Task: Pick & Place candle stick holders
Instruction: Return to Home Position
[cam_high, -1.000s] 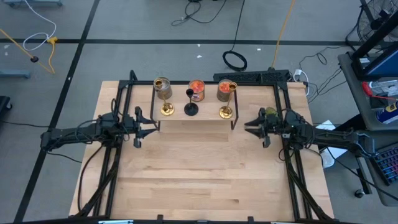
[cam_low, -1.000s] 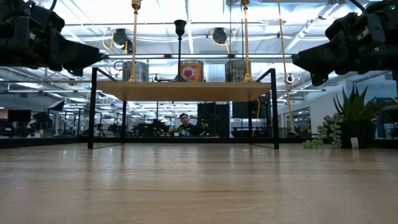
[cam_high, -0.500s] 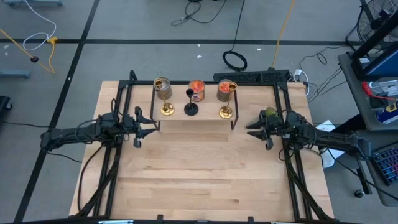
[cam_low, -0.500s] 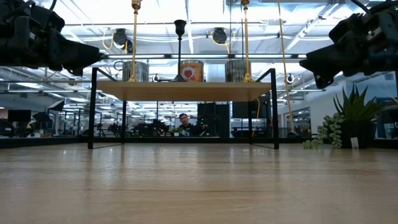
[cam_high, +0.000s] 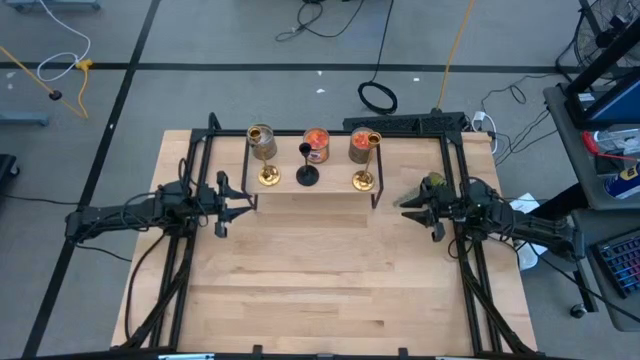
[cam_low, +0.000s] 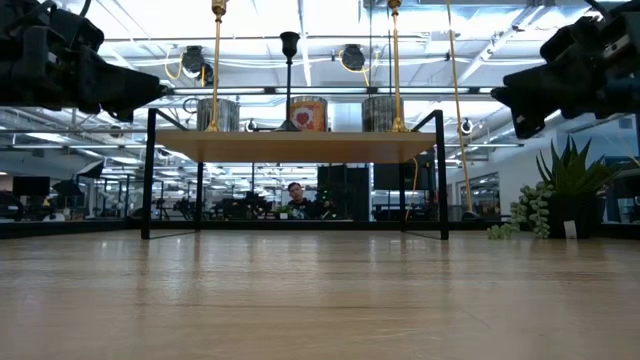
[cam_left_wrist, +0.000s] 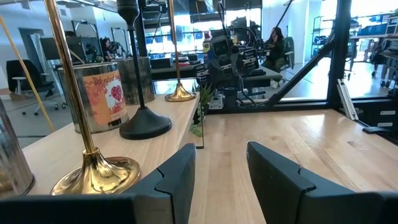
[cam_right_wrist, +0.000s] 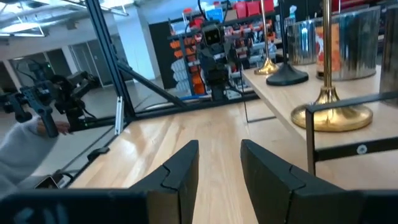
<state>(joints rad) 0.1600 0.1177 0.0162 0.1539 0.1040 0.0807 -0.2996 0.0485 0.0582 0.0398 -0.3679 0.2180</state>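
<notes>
Right end effector (cam_high: 410, 208) has drawn slightly back from the shelf (cam_high: 335, 188) over the last second; the left end effector (cam_high: 238, 204) has not shifted. High view: all three candle stick holders stand upright in a row on the shelf at the table's (cam_high: 320, 290) far side, the left gold holder (cam_high: 269, 177), the black holder (cam_high: 307, 176) and the right gold holder (cam_high: 363, 181), with three jars (cam_high: 316, 143) behind them. Each end effector hangs just outside its own end of the shelf, pointing inward, so the holders lie between the two arms and a withdrawal outward and toward the near edge crosses the black frame rails and cables as well as bare wood. Low view: both end effectors hang at about shelf-top height, clear of the shelf's legs, and the holders' stems rise vertically. Left wrist view: fingers (cam_left_wrist: 177, 177) parted and empty; the left gold holder stands nearest, just ahead and to one side. Right wrist view: fingers (cam_right_wrist: 180, 171) likewise parted, nothing between them; the right gold holder stands nearest behind the shelf's frame, which is probably the only edge to mind.
</notes>
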